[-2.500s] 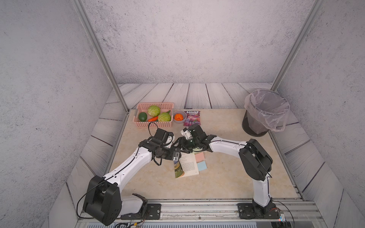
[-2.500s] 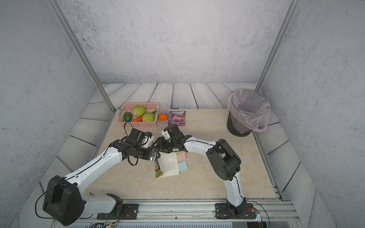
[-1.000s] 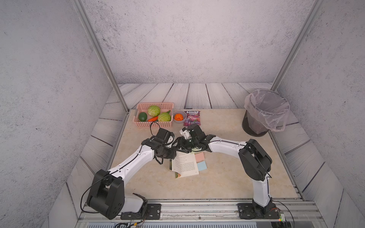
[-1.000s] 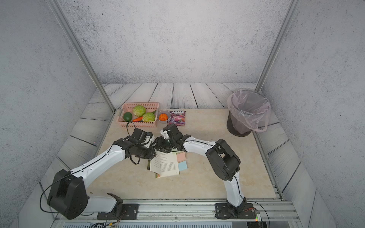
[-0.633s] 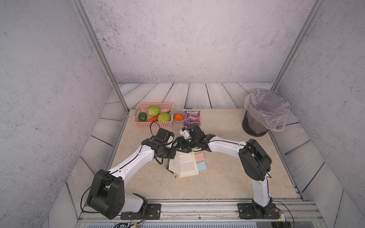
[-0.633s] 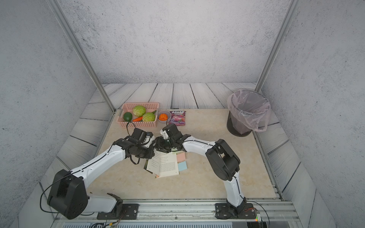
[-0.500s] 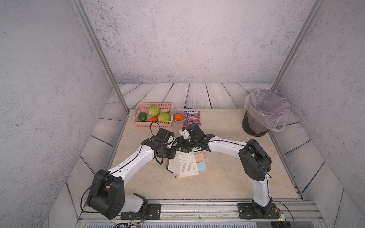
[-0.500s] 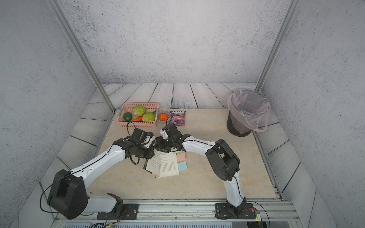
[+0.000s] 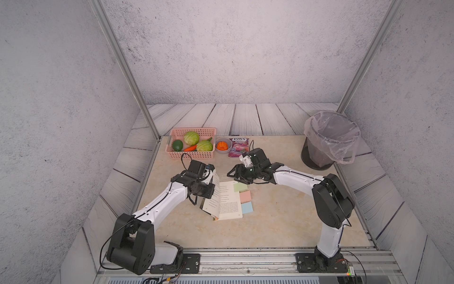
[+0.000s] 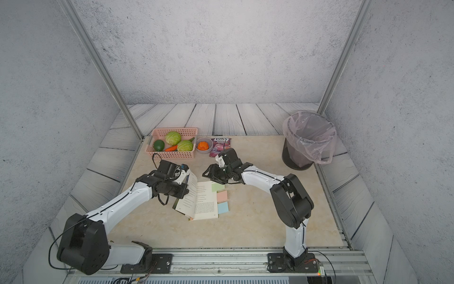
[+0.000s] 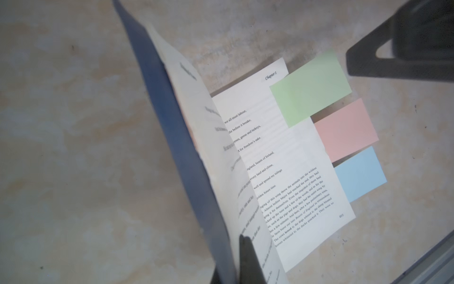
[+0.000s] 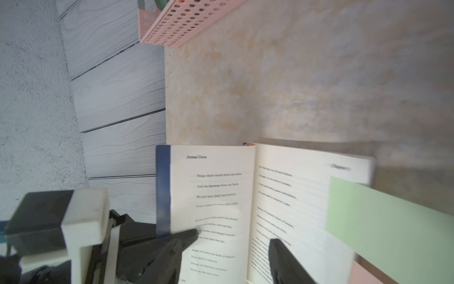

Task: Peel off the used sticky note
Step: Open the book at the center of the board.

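Approach step; peel not begun.
The left gripper pinched the book cover at 9 o'clock; right gripper gaped empty just 12 o'clock of green sticky note; next needed a free-edge pinch.

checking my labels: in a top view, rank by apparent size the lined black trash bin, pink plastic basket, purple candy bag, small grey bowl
1. lined black trash bin
2. pink plastic basket
3. purple candy bag and small grey bowl: look about alike, so unranked
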Robot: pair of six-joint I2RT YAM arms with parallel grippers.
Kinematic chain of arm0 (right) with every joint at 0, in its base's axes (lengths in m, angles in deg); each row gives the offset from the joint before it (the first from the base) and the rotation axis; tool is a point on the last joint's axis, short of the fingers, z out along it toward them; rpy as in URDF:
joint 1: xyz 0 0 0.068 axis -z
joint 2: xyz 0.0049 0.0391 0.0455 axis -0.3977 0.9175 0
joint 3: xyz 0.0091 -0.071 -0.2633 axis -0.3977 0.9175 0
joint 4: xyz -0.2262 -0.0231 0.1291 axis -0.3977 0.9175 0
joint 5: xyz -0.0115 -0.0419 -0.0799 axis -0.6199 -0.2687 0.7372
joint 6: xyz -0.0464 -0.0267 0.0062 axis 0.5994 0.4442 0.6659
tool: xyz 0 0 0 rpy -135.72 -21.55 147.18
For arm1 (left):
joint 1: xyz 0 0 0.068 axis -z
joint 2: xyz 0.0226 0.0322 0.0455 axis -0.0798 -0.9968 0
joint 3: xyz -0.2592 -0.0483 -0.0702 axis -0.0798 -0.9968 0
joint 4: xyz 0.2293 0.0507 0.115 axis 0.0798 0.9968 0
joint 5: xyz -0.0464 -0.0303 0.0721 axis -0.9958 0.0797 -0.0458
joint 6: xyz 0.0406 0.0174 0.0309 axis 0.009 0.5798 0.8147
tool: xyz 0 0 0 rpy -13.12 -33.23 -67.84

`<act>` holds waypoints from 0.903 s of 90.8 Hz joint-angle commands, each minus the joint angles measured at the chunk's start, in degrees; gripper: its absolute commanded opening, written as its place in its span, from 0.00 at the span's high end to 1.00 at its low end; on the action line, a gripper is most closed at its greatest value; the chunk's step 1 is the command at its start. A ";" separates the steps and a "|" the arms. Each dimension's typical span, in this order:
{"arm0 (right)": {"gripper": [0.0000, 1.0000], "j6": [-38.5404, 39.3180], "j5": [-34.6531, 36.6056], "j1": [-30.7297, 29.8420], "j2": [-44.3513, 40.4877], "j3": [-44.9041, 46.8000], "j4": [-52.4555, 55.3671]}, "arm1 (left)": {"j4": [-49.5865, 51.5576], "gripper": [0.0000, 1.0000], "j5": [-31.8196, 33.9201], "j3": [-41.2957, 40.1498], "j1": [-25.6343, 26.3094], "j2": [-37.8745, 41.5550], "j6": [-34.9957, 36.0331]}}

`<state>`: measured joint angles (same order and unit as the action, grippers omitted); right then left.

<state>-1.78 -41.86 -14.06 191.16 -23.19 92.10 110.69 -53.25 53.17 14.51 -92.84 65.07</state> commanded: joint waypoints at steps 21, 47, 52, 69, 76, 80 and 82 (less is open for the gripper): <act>0.39 10.93 -1.02 4.05 -5.51 7.42 8.35 | 0.13 1.00 -12.40 -0.39 -8.24 -4.84 11.47; 0.39 16.80 -2.33 6.01 -5.87 9.35 10.71 | 0.34 1.00 -15.03 -1.80 -10.95 -7.80 17.46; 0.39 17.83 -2.24 6.60 -5.64 9.38 11.43 | 0.25 1.00 -14.53 -2.04 -11.70 -8.24 17.85; 0.42 20.37 -1.80 6.88 -3.90 8.24 12.24 | 2.08 1.00 -16.08 -2.07 -14.06 -9.48 20.17; 0.44 20.56 -1.82 6.82 -2.97 7.71 12.03 | 3.07 1.00 -16.30 -1.67 -14.24 -9.55 21.33; 0.45 20.61 -2.01 6.83 -2.34 7.23 11.79 | 3.26 1.00 -16.07 -1.63 -14.27 -9.39 21.68; 0.45 20.67 -2.06 6.87 -2.12 7.05 11.74 | 3.31 1.00 -15.93 -1.67 -14.33 -9.23 21.78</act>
<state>16.93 -43.67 -7.13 187.33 -14.51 103.00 109.10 -72.97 52.58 1.03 -100.97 83.22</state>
